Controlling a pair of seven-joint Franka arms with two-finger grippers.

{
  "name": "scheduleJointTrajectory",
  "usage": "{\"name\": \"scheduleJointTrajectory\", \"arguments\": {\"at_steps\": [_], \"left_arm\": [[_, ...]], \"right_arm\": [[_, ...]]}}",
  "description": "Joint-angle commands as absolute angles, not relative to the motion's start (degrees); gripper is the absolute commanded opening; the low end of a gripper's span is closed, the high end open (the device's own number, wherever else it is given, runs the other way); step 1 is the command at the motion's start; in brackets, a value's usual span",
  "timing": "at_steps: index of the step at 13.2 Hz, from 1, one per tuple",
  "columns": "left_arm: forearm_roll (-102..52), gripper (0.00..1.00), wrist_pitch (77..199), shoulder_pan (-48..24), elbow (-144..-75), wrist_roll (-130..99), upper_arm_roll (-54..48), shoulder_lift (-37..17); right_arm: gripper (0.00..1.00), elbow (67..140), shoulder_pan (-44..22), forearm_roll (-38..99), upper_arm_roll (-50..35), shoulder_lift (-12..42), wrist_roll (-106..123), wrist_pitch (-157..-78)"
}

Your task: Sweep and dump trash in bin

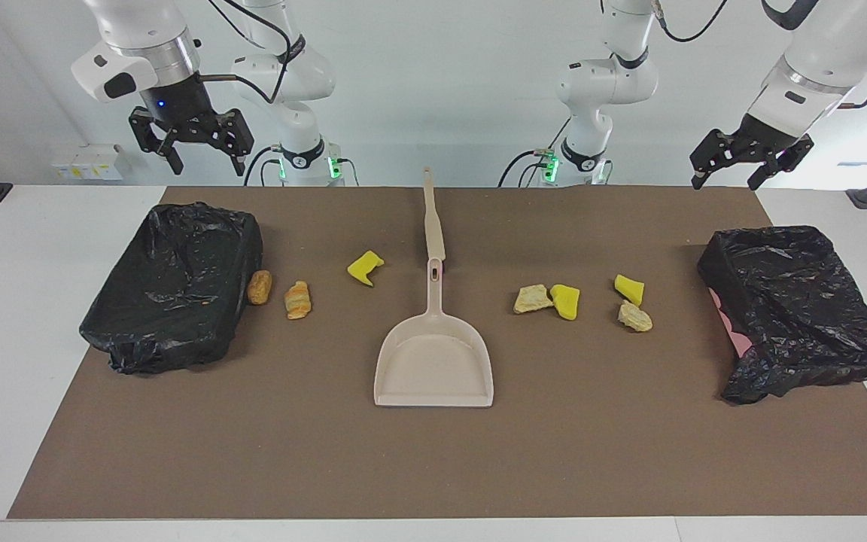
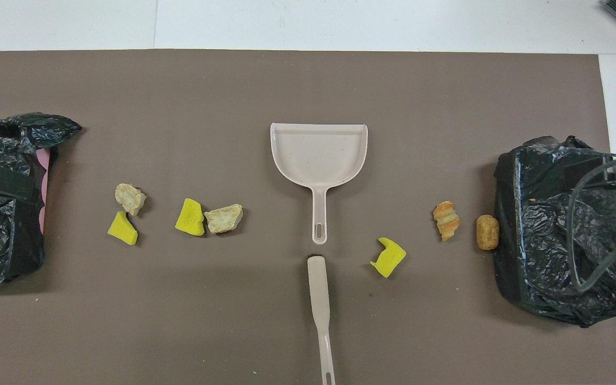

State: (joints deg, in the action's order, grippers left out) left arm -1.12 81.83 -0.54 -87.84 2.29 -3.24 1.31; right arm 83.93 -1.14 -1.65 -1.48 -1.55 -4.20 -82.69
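Note:
Seven scraps of trash lie on the brown mat. Toward the right arm's end are two bread-like pieces [image 1: 259, 287] [image 1: 298, 299] beside a black-bagged bin [image 1: 170, 293], and a yellow wedge [image 1: 364, 269]. Toward the left arm's end are a beige lump [image 1: 532, 299] touching a yellow wedge [image 1: 566, 301], and another yellow wedge [image 1: 629, 289] by a beige lump [image 1: 634, 317]. A second black-bagged bin [image 1: 795, 309] stands at that end. My right gripper [image 1: 208, 167] and left gripper [image 1: 725, 183] hang open and empty, raised high, each over its own end's bin.
A beige dustpan [image 1: 433, 354] lies mid-mat, its handle pointing toward the robots. A beige brush [image 1: 433, 226] lies in line with that handle, nearer to the robots. White table surrounds the mat [image 1: 433, 467].

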Motion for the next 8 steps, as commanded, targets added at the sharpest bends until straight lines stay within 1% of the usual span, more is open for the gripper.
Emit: {"name": "scheduleJointTrajectory", "arguments": {"at_steps": [1,6,8], "left_arm": [[-0.61,1.0,84.54,-4.03,-94.2,2.72,-2.64,4.56],[-2.72,1.0,90.69,-11.23,-103.08,-1.57,-2.64,6.76],[-4.82,1.0,92.45,-14.49,-105.72,-1.93,-2.64,7.03]], "right_arm": [[1.0,84.64,-0.53,-1.32,-1.58,-2.37,-3.16,-82.53],[1.0,84.64,0.61,-1.49,-1.41,-2.37,-3.08,-82.53],[1.0,84.73,0.53,-1.41,-1.49,-2.46,-3.08,-81.39]]}}
